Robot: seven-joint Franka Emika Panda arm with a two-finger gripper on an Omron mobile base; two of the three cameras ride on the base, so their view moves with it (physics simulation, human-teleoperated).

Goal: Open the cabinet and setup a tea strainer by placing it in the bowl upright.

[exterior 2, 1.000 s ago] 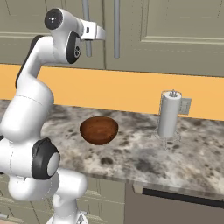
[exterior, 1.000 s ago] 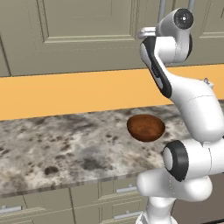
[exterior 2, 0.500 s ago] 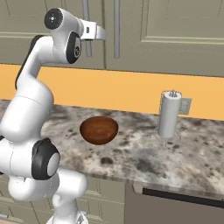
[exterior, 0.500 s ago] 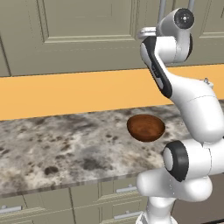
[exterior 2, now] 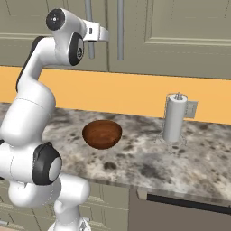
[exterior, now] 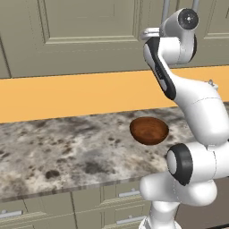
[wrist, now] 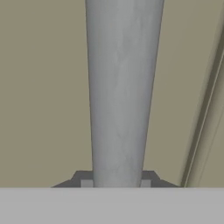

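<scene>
In the left base view the arm rises from the lower right and reaches up to the cabinet [exterior: 89,31], whose door is shut. The hand sits at the foot of a vertical silver handle [exterior: 165,11] near the top of the picture; the claw itself is hidden behind the wrist there. Below, the dark reddish-brown bowl [exterior: 149,130] stands on the speckled stone worktop [exterior: 67,152], close to the arm's forearm link and well below the hand. An orange strip of wall runs between the worktop and the cabinet.

In the right base view the arm comes up from the lower left and the hand points at the left of two silver bars on the cabinet doors, with the claw [exterior 2: 100,34] at that bar. The bowl [exterior 2: 102,134] rests on the worktop [exterior 2: 149,162], and a grey paper-towel roll on its stand [exterior 2: 174,118] stands apart from it to the right, near the orange wall.

In the hand view the handle [wrist: 122,87] runs up the middle, very near the camera, against the flat door panel. The two dark finger tips [wrist: 86,180] sit tight against its either side: the claw is closed on the handle.
</scene>
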